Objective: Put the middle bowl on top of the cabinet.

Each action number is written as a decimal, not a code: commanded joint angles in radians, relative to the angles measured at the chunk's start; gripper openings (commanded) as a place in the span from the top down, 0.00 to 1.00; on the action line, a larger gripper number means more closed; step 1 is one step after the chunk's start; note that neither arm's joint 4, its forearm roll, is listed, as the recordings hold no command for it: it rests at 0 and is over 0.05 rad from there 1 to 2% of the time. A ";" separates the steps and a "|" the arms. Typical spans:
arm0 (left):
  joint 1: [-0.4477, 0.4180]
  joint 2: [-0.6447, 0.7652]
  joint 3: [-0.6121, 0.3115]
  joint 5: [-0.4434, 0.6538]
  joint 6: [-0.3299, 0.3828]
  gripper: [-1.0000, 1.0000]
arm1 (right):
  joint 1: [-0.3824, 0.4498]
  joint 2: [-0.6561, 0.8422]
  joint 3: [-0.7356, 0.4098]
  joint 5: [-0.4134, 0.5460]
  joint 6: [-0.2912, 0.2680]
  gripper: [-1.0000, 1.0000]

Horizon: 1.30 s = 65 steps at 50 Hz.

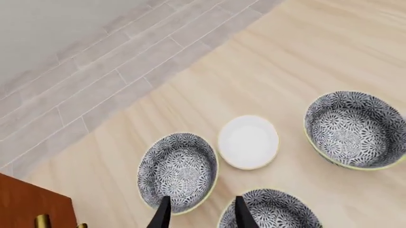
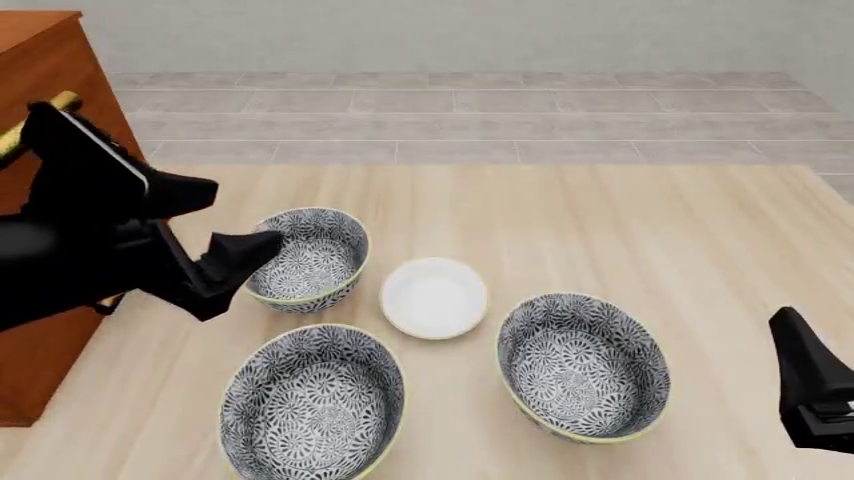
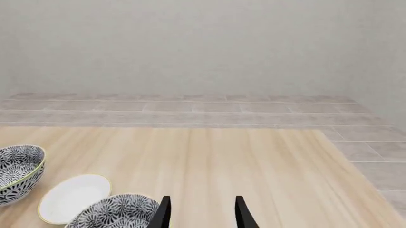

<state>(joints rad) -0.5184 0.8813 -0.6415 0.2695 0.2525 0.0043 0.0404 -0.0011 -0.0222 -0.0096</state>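
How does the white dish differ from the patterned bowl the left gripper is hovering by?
The white dish is plain, while the far-left patterned bowl carries a dense dark floral print inside and out. The dish is shallow and smaller across; the bowl is deep with tall walls. The left gripper sits at the bowl's rim, jaws open; nothing is near the dish. Both are round, upright and resting on the table, close beside each other.
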 commanded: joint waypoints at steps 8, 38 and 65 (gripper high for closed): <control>-0.095 0.117 -0.106 0.063 -0.011 0.00 | -0.004 -0.002 0.000 0.000 -0.001 0.00; -0.241 0.256 -0.252 0.120 -0.076 0.00 | -0.009 -0.013 0.000 0.010 0.001 0.00; -0.276 0.476 -0.328 0.044 -0.140 0.00 | -0.018 -0.019 0.000 0.014 0.005 0.00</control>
<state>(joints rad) -0.7850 1.2825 -0.9343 0.3314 0.1416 -0.0110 0.0276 -0.0012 -0.0125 -0.0060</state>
